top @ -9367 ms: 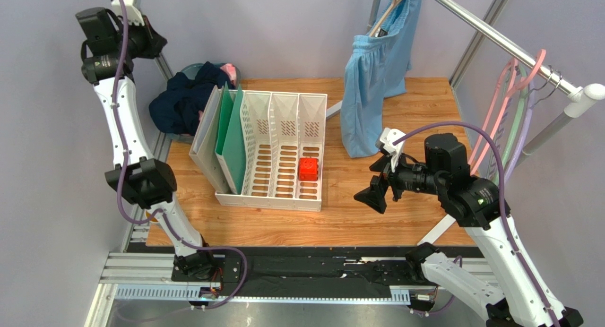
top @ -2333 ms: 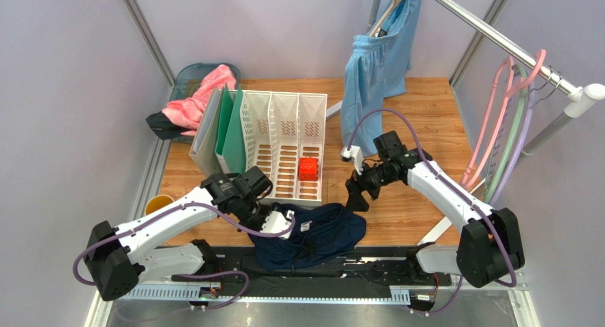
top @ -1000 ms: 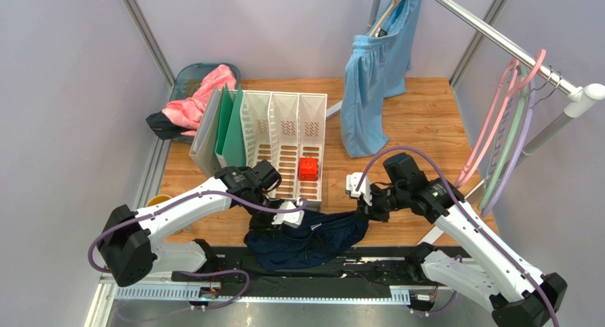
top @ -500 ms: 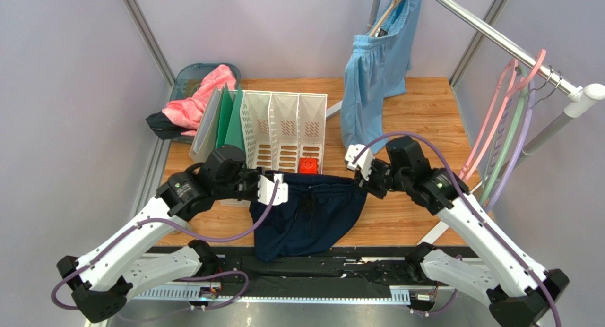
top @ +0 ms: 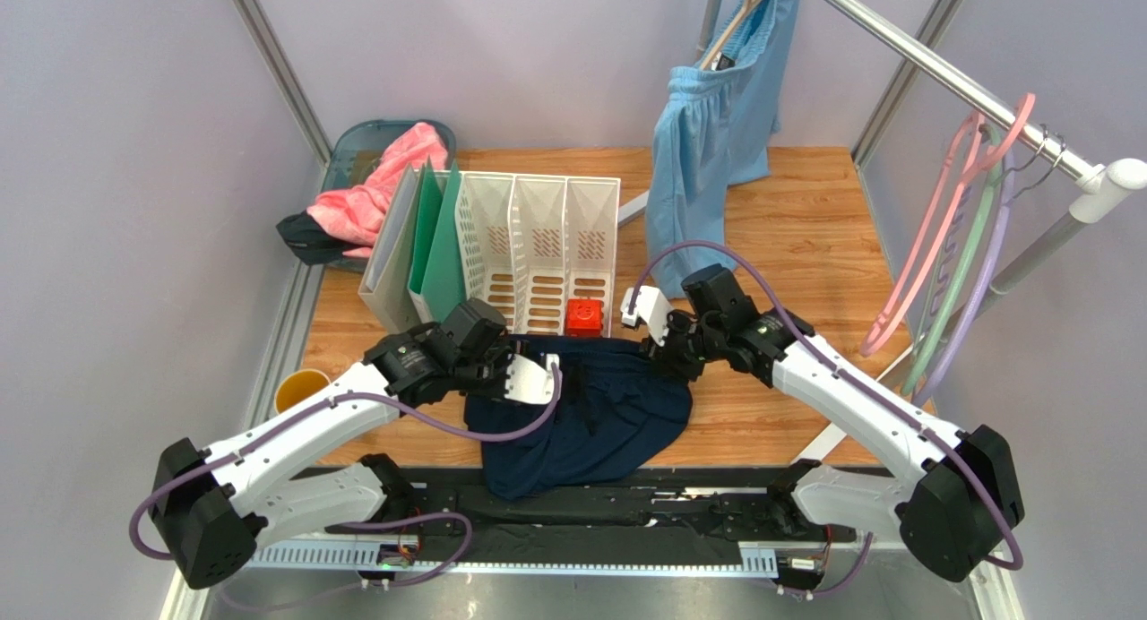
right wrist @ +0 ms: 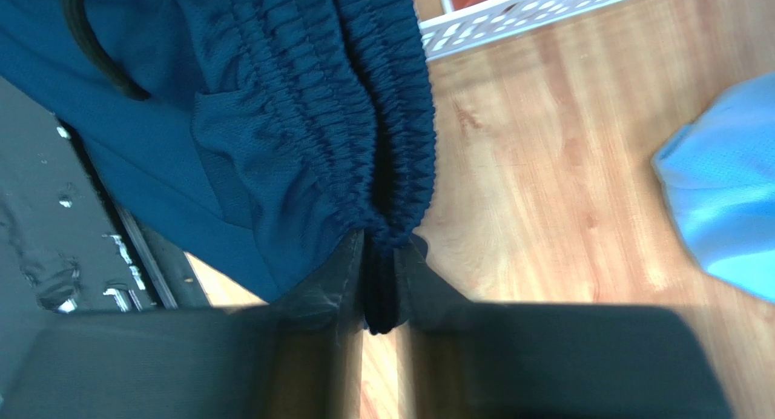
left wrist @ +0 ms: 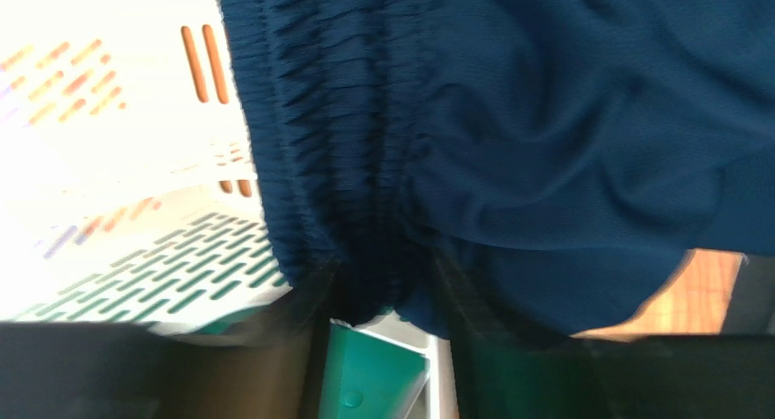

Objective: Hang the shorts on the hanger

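Left wrist view, shorts (left wrist: pixel 546 119) bunched between the pinching left fingers (left wrist: pixel 282 355), right wrist view, right fingers (right wrist: pixel 318 301) pinching the shorts' waistband.

Shorts (top: pixel 593 412) between two claws at the worktop's (top: pixel 794 230) near middle

The waistband spans from the left claw (top: pixel 545 378) at its left end to the right claw (top: pixel 660 358) at its right end, just in front of the file rack (top: pixel 539 244). The legs drape over the worktop's near edge. The hanger (top: pixel 920 237) hangs on the rail (top: pixel 943 76) at the right, well apart. A basket (top: pixel 353 143) sits off the far left corner.
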